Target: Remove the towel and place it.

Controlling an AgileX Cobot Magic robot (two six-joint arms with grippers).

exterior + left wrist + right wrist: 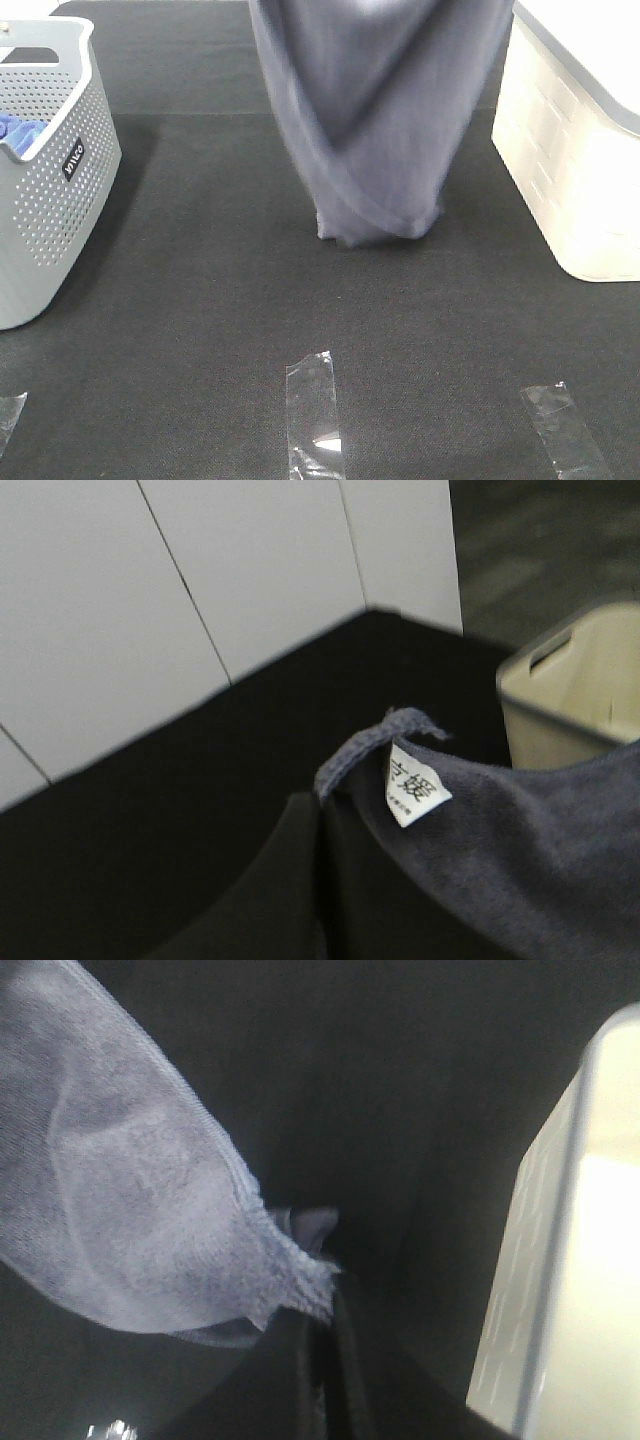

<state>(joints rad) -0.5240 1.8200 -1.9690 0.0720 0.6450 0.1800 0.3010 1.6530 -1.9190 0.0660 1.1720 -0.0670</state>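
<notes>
Between the grey basket [50, 200] and cream basket [570, 170], the left gripper [320, 815] and right gripper [328, 1312] each pinch the towel [375, 120] aloft, probably to lay it flat.

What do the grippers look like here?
Only the wrist views show them. The left gripper and the right gripper have plain matte black jaws, flat-sided, narrowing to the tips. No cables or markings show; the arms themselves are out of every view.
</notes>
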